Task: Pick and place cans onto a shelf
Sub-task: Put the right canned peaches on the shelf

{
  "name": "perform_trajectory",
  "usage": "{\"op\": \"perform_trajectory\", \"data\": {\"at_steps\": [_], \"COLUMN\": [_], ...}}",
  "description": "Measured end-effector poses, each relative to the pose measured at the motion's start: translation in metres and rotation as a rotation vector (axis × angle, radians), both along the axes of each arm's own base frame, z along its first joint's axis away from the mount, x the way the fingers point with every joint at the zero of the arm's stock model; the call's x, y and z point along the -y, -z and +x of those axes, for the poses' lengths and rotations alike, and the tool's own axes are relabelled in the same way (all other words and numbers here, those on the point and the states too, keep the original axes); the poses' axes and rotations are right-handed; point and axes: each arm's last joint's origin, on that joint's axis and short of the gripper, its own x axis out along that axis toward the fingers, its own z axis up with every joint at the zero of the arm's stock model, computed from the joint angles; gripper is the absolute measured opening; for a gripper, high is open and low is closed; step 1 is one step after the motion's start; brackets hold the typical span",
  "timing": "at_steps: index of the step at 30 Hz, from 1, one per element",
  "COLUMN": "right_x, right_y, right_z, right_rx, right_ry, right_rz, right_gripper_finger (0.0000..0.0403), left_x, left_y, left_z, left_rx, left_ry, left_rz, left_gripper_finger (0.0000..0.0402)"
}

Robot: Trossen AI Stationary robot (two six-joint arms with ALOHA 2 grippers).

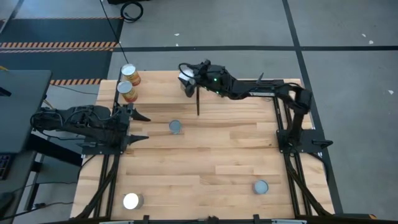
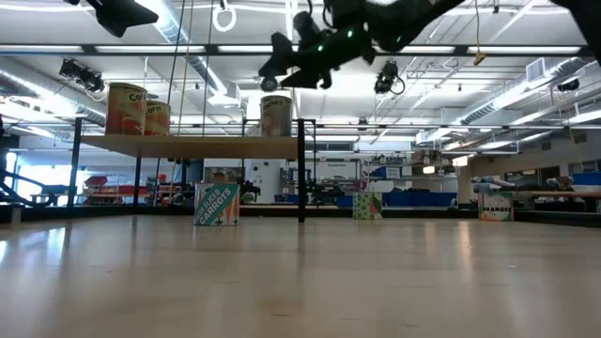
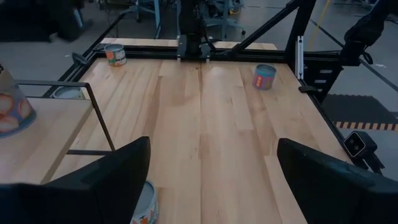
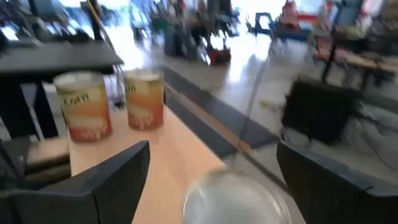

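The shelf [image 1: 158, 84] is a light-wood board on thin black legs at the table's far side. Three round cans stand on it: two orange-labelled ones [image 1: 129, 74] [image 1: 127, 91] side by side at one end and a pale one [image 2: 275, 115] at the other. The right gripper [image 1: 186, 77] hovers just above the pale can's shiny silver lid, fingers spread wide, not touching it. The left gripper [image 1: 140, 127] waits open at the table's left edge. Five more cans [image 1: 176, 127] [image 1: 260, 186] [image 1: 131, 201] stand on the tabletop [image 1: 211, 155].
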Motion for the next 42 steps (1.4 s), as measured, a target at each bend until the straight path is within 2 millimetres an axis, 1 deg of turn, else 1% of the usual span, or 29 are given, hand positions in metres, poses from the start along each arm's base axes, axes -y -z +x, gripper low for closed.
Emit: {"op": "perform_trajectory", "data": {"at_steps": [4, 8, 11, 13, 20, 26, 30, 32, 34, 38, 40, 42], "right_x": [-0.025, -0.039, -0.041, -0.041, -0.036, -0.022, -0.015, -0.015, -0.022, -0.044, -0.056, -0.066], "right_y": [-0.010, -0.003, 0.007, 0.018, 0.031, 0.029, 0.027, 0.027, 0.020, -0.008, -0.009, -0.004], "right_z": [-0.011, -0.012, -0.007, -0.004, 0.010, 0.005, 0.003, 0.003, 0.001, 0.001, 0.004, 0.010], "right_rx": [-0.104, -0.151, -0.132, -0.155, -0.072, -0.061, -0.061, -0.096, -0.129, -0.151, -0.226, -0.297], "right_ry": [0.057, 0.068, 0.091, 0.111, 0.140, 0.228, 0.239, 0.229, 0.214, 0.192, 0.124, 0.024], "right_rz": [0.063, 0.163, 0.256, 0.301, 0.306, 0.264, 0.238, 0.200, 0.131, 0.024, -0.068, -0.151], "right_gripper_finger": [0.0348, 0.0333, 0.0314, 0.0299, 0.0256, 0.0241, 0.0240, 0.0240, 0.0240, 0.0240, 0.0240, 0.0240], "left_x": [0.000, 0.000, 0.000, 0.000, 0.000, 0.000, 0.001, 0.001, 0.001, 0.001, 0.001, 0.001], "left_y": [0.000, 0.000, 0.000, 0.000, 0.000, 0.000, 0.000, 0.000, 0.000, 0.000, 0.000, 0.000], "left_z": [0.000, 0.000, 0.000, 0.000, 0.000, 0.000, 0.000, 0.000, 0.000, 0.000, 0.000, 0.000], "left_rx": [-0.001, -0.001, 0.000, -0.001, 0.002, 0.001, 0.001, 0.000, -0.001, -0.004, -0.005, -0.004], "left_ry": [0.000, 0.007, 0.008, 0.009, 0.007, 0.011, 0.018, 0.017, 0.017, 0.017, 0.017, 0.017], "left_rz": [0.001, 0.021, 0.025, 0.024, 0.020, -0.014, -0.031, -0.035, -0.035, -0.035, -0.034, -0.035], "left_gripper_finger": [0.0357, 0.0357, 0.0357, 0.0357, 0.0357, 0.0357, 0.0357, 0.0357, 0.0357, 0.0357, 0.0357, 0.0357]}}
